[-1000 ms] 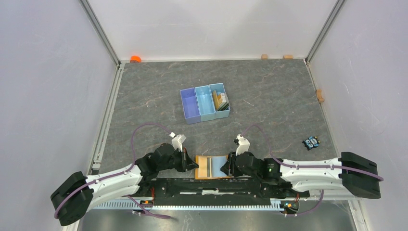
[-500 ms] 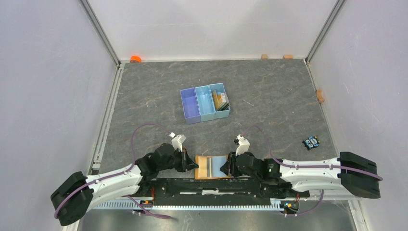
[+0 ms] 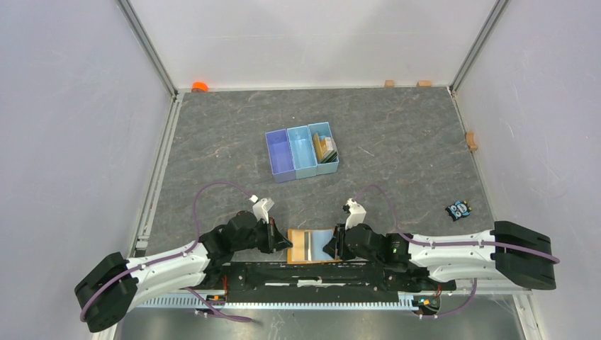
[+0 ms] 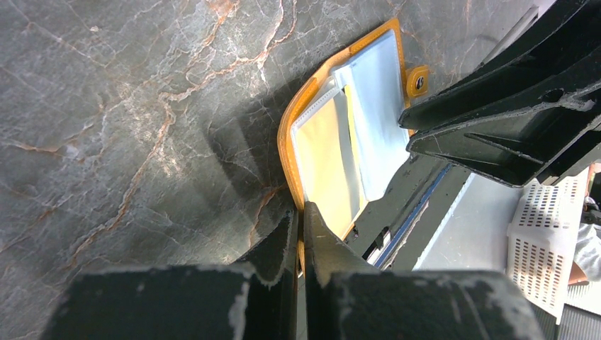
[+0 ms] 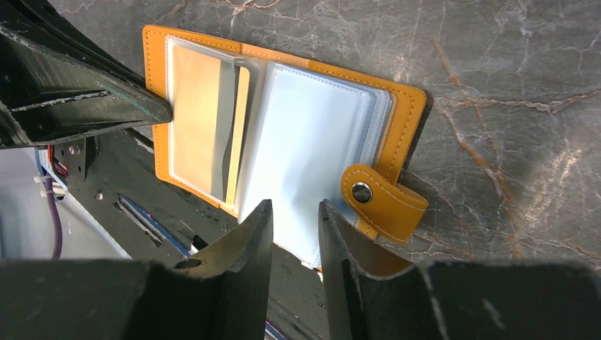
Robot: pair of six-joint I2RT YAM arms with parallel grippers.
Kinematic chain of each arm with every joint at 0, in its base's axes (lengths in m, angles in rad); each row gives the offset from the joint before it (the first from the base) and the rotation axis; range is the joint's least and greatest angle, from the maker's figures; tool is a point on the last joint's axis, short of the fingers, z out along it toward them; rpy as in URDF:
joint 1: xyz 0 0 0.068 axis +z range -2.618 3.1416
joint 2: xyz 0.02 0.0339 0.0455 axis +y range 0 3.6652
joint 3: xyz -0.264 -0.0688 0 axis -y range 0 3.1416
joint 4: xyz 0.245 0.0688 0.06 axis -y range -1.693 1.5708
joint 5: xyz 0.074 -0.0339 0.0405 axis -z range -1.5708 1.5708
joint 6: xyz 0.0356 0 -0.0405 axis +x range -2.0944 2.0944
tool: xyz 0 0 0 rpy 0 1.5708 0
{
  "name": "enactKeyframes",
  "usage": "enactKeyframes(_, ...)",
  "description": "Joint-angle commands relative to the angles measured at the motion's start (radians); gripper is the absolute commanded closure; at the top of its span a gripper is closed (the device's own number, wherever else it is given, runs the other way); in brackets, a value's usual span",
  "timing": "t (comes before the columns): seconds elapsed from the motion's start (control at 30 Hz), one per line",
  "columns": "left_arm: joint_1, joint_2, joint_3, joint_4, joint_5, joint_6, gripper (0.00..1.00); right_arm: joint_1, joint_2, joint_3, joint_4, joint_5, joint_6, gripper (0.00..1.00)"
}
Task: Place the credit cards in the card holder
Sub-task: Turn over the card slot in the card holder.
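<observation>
The card holder (image 5: 305,134) lies open on the table (image 5: 510,85) between the two end effectors. Its left cover meets the tips of the left gripper (image 4: 299,216), and its clear sleeves sit directly beneath the tips of the right gripper (image 5: 292,209). The left gripper's jaws are closed together and seem to pinch the orange rim of that cover, pinning it flat. The right gripper's jaws stand partly apart over the near edge of the sleeves, with nothing visibly caught between them. A gold-yellow card (image 5: 202,124) already sits in the pocket closest to the left gripper. The remaining credit cards (image 3: 325,147) stand on edge in a blue tray (image 3: 281,154), well ahead of both grippers. The holder looks light and floppy. Its covers will probably spring or slide unless one is held down, and the plastic sleeves appear thin, slick and easily creased, so they are best parted by a free edge rather than squeezed mid-panel. The clasp tab (image 5: 383,202), just to the right of the right gripper's fingers, offers a firmer spot for steadying that side. The cards should be stiff, light and slippery, best pinched across their flat faces near one short end, which leaves the other end free to enter a pocket.
</observation>
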Motion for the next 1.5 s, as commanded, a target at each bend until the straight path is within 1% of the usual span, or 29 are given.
enactKeyframes(0.0, 0.002, 0.0, 0.004, 0.008, -0.007, -0.014, 0.98, 0.004, 0.007, 0.043, -0.048, 0.026, -0.001, 0.65)
enactKeyframes(0.1, 0.002, -0.003, 0.001, 0.008, -0.007, -0.015, 0.98, 0.004, -0.006, 0.044, -0.09, 0.047, 0.007, 0.65)
enactKeyframes(0.23, 0.002, -0.002, 0.001, 0.008, -0.009, -0.015, 0.98, 0.003, -0.023, 0.029, -0.09, 0.047, 0.013, 0.64)
enactKeyframes(0.43, 0.002, -0.002, 0.0, 0.01, -0.008, -0.016, 0.98, 0.003, -0.003, 0.032, -0.075, 0.036, 0.012, 0.65)
enactKeyframes(1.07, 0.002, -0.01, -0.005, 0.008, -0.009, -0.021, 0.98, 0.004, -0.019, 0.03, -0.089, 0.047, 0.017, 0.65)
enactKeyframes(1.13, 0.002, -0.01, -0.005, 0.008, -0.008, -0.02, 0.98, 0.004, -0.024, 0.032, -0.119, 0.048, 0.018, 0.65)
enactKeyframes(1.33, 0.002, -0.01, -0.004, 0.008, -0.009, -0.021, 0.98, 0.003, -0.039, 0.032, -0.132, 0.054, 0.02, 0.65)
enactKeyframes(1.47, 0.002, -0.01, -0.003, 0.008, -0.009, -0.021, 0.98, 0.003, -0.031, 0.029, -0.12, 0.048, 0.017, 0.65)
